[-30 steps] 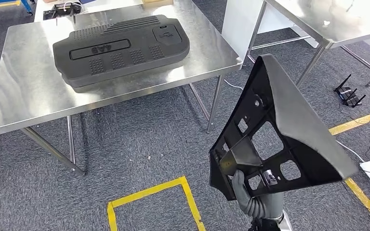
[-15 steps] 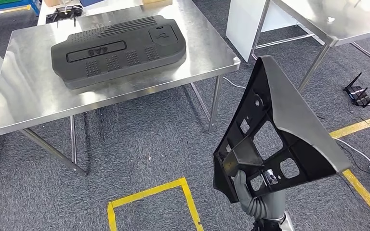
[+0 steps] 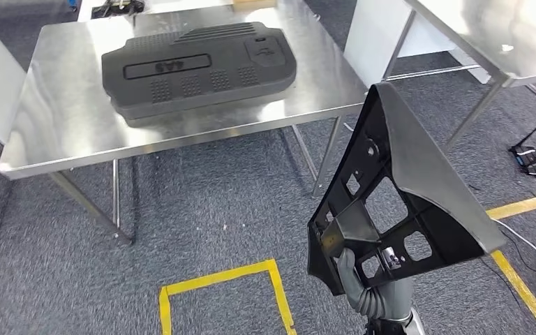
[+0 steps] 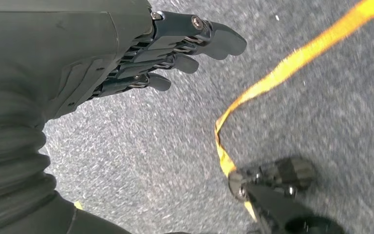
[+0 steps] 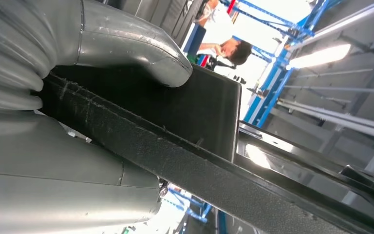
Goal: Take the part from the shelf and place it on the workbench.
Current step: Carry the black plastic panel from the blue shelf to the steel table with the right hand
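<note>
Part [image 3: 398, 195], big, black and full of holes, is up in the air in my right hand [image 3: 363, 283]. It stands nearly upright, over the grey carpet floor [image 3: 202, 223], and has not reached the table [image 3: 63, 118] yet. My right hand fingers [image 5: 126, 44] are clenched on its bottom edge; up close I see the thick grey thumb pressed on the black board.

My left hand [image 4: 141, 58] hangs down over the floor. Its fingers [image 4: 209, 36] are loose and a bit apart, grasping nothing.

I see the shiny metal table ahead and to the left. A big dark cover [image 3: 199, 70] with bumps and ribs lies on it and takes up much of the top, but there is bare metal at the left side. Between me and the table is open carpet with yellow tape [image 3: 220, 279] stuck on it in a square shape. A second metal table [image 3: 488, 35] stands to the right, well apart. A small black box with antennas [image 3: 530, 157] and a white cable [image 3: 523, 241] lie on the floor near it.
</note>
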Controlling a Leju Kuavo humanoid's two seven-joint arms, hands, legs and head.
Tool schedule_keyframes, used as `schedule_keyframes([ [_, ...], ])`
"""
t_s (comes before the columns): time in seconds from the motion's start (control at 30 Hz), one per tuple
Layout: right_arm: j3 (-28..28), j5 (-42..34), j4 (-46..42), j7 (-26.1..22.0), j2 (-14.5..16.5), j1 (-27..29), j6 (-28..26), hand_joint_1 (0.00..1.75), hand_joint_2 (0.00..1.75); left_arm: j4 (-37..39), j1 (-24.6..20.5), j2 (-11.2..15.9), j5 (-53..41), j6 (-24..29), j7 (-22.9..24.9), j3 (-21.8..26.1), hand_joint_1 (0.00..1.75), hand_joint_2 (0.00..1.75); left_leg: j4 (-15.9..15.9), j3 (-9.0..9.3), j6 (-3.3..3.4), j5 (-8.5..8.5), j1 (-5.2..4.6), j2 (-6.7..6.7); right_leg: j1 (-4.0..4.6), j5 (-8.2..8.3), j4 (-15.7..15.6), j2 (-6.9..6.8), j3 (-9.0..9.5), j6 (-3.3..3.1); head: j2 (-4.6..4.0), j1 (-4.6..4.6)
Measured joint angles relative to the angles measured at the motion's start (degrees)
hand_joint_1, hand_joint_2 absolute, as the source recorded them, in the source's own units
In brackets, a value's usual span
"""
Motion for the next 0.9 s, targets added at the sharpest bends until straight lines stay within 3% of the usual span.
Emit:
schedule_keyframes([
  [0.07, 0.0, 0.1, 0.0, 0.0, -0.1, 0.0, 0.0, 1.66, 1.75, 0.0, 0.0, 0.0, 0.0, 0.0, 0.0, 0.0, 0.00, 1.75, 0.0, -0.20, 0.18, 0.09, -0.03, -0.93, 0.00, -2.61, 7.3, 0.42, -3.55, -0.17, 0.00, 0.03],
  [0.1, 0.0, 0.1, 0.0, 0.1, -0.1, 0.0, 0.0, 1.66, 1.75, 0.0, 0.0, 0.0, 0.0, 0.0, 0.0, 0.0, 0.00, 1.75, 0.0, -0.24, 0.19, 0.10, -0.04, -1.45, 0.00, -2.87, 8.9, 0.52, -4.45, 0.06, 0.00, 0.04],
  [0.13, 0.0, 0.1, 0.0, 0.1, -0.2, 0.1, 0.0, 1.66, 1.75, 0.0, 0.0, 0.0, 0.0, 0.0, 0.0, 0.0, 0.00, 1.75, 0.0, -0.21, 0.19, 0.10, -0.03, -2.05, -0.05, -2.20, 8.3, 0.62, -4.26, 0.48, 0.00, 0.06],
  [0.2, 0.0, 0.1, 0.0, 0.1, -0.2, 0.1, 0.0, 1.66, 1.75, 0.0, 0.0, -0.1, -0.1, 0.0, 0.0, 0.0, 0.00, 1.75, 0.0, -0.09, 0.13, 0.12, 0.00, -3.37, -0.22, 0.92, 1.3, 1.68, -0.91, 1.35, 0.00, 0.12],
  [0.27, 0.0, 0.2, 0.0, 0.1, -0.2, 0.0, 0.0, 1.66, 1.75, 0.0, 0.0, -0.3, -0.1, 0.0, -0.2, 0.0, 0.00, 1.75, 0.2, -0.20, -0.25, 0.12, -0.25, -4.62, -0.29, 3.24, -5.6, 3.26, 2.46, 1.36, 0.00, 0.11],
  [0.3, 0.0, 0.3, 0.0, 0.1, -0.3, 0.0, 0.0, 1.66, 1.75, 0.0, 0.0, -0.3, -0.2, 0.0, -0.2, 0.0, 0.00, 1.75, 0.2, -0.36, -0.52, 0.18, -0.33, -5.10, -0.25, 3.61, -6.9, 3.67, 3.17, 1.09, 0.00, 0.07],
  [0.37, 0.0, 0.4, 0.0, 0.1, -0.3, 0.0, 0.0, 1.66, 1.75, 0.0, 0.1, -0.3, -0.3, 0.0, -0.3, 0.0, 0.00, 1.75, 0.1, -0.64, -1.17, 0.37, -0.25, -5.95, -0.18, 3.79, -7.3, 2.83, 3.40, 0.41, 0.00, 0.03],
  [0.4, 0.0, 0.4, 0.0, 0.1, -0.3, 0.0, -0.1, 1.66, 1.75, 0.0, 0.2, -0.3, -0.4, 0.1, -0.3, 0.0, 0.00, 1.75, 0.3, -0.75, -1.44, 0.24, -0.18, -5.75, -0.28, 3.90, -7.4, 2.30, 3.53, 0.07, 0.00, 0.03],
  [0.47, 0.0, 0.4, 0.0, 0.1, -0.3, -0.1, -0.1, 1.66, 1.75, 0.0, 0.3, -0.3, -0.6, 0.1, -0.3, 0.0, 0.00, 1.75, 3.2, -2.07, -1.99, -1.63, -0.19, -3.54, -0.62, 3.96, -7.8, 1.04, 3.90, -0.87, 0.00, -0.29],
  [0.53, 0.1, 0.4, 0.0, 0.1, -0.3, 0.0, -0.1, 1.66, 1.75, 0.0, 0.2, -0.3, -0.7, 0.1, -0.3, 0.0, 0.00, 1.75, 10.3, -5.50, -2.46, -5.16, -0.03, -0.92, -0.52, 3.77, -7.9, -0.30, 4.11, -1.62, 0.00, -0.60],
  [0.57, 0.1, 0.4, 0.0, 0.1, -0.3, 0.0, -0.1, 1.66, 1.75, 0.0, 0.1, -0.3, -0.7, 0.1, -0.3, 0.0, 0.00, 1.75, 13.8, -7.35, -2.68, -6.53, 0.13, -0.41, -0.42, 3.70, -7.9, -0.97, 4.16, -1.79, 0.00, -0.64],
  [0.6, 0.1, 0.4, 0.0, 0.1, -0.3, 0.0, -0.1, 1.66, 1.75, 0.0, 0.1, -0.3, -0.7, 0.1, -0.3, 0.0, 0.00, 1.75, 16.0, -8.56, -2.89, -6.98, 0.31, -0.16, -0.39, 3.61, -7.9, -1.67, 4.23, -1.85, 0.00, -0.63],
  [0.63, 0.1, 0.4, 0.0, 0.1, -0.3, 0.0, -0.1, 1.66, 1.75, 0.0, 0.2, -0.3, -0.7, 0.1, -0.3, 0.0, 0.00, 1.75, 16.2, -8.75, -3.09, -6.37, 0.49, 0.08, -0.41, 3.51, -7.9, -2.32, 4.33, -1.83, 0.00, -0.65],
  [0.67, 0.1, 0.4, 0.0, 0.1, -0.3, 0.0, -0.1, 1.66, 1.75, 0.0, 0.2, -0.3, -0.7, 0.1, -0.3, 0.0, 0.00, 1.75, 14.0, -7.67, -3.26, -4.71, 0.70, 0.53, -0.49, 3.36, -7.8, -2.97, 4.54, -1.69, 0.00, -0.67],
  [0.73, 0.1, 0.4, 0.0, 0.1, -0.3, 0.0, -0.1, 1.66, 1.75, 0.0, 0.1, -0.3, -0.7, 0.1, -0.3, 0.0, 0.00, 1.75, 6.5, -3.72, -3.57, -1.05, 0.85, 2.71, -0.45, 2.84, -7.6, -4.19, 5.04, -1.01, 0.00, -0.74],
  [0.77, 0.1, 0.4, 0.0, 0.1, -0.3, 0.0, -0.1, 1.66, 1.75, 0.0, 0.0, -0.4, -0.7, 0.1, -0.3, 0.0, 0.00, 1.75, 3.4, -2.15, -3.40, -0.03, 0.78, 3.61, -0.31, 2.53, -7.5, -4.76, 5.14, -0.56, 0.00, -0.75],
  [0.83, 0.1, 0.4, 0.0, 0.2, -0.3, 0.1, -0.1, 1.66, 1.75, 0.0, -0.3, -0.5, -0.7, 0.0, -0.3, 0.0, 0.00, 1.75, 1.3, -1.31, -2.74, 0.06, 0.32, 3.93, 0.02, 2.16, -7.6, -5.79, 5.18, 0.20, 0.00, -0.64],
  [0.9, 0.1, 0.4, 0.0, 0.2, -0.3, -0.1, -0.1, 1.66, 1.75, 0.0, -0.1, -0.5, -0.7, 0.0, -0.4, 0.0, 0.00, 1.75, 1.2, -1.53, -1.69, 0.24, 0.17, 2.66, -0.12, 2.02, -7.7, -6.25, 5.54, 0.83, 0.00, -0.47],
])
